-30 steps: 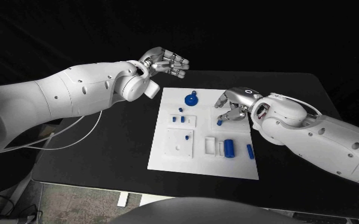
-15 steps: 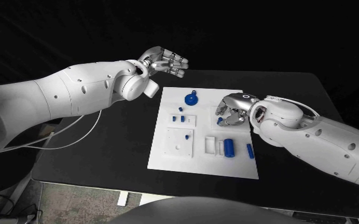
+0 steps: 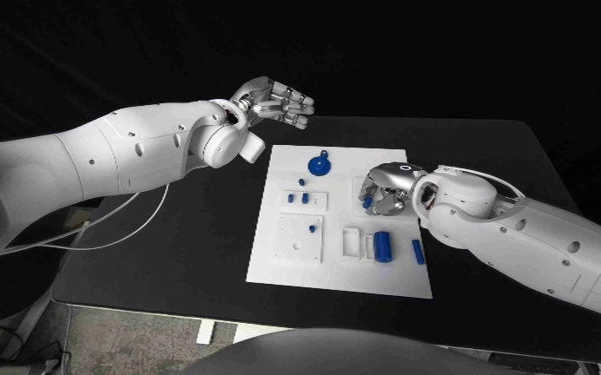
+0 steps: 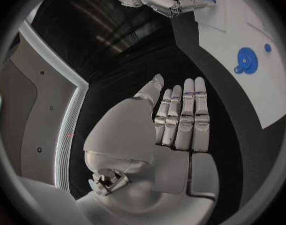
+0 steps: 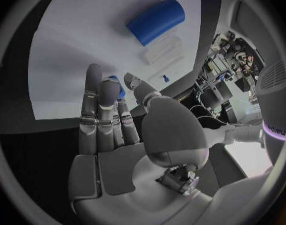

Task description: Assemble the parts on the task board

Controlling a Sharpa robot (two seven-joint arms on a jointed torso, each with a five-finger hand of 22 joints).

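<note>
Right hand [image 3: 379, 191] has crept left over the board [image 3: 283, 264], fingers around but not yet gripping a small blue part [image 3: 368, 202]; left hand [image 3: 278, 103] hovers, fingers apart.

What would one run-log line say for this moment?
right hand: about to grasp small blue part over white task board | left hand: raised, holds nothing

surface: black table [image 3: 188, 245] | on it: white task board [image 3: 338, 266] (lying flat, near the middle)

White task board [image 3: 282, 262] on black table [image 3: 175, 245]; parts [image 3: 383, 247] were blue; silver hands, white arms [image 3: 125, 154].
</note>
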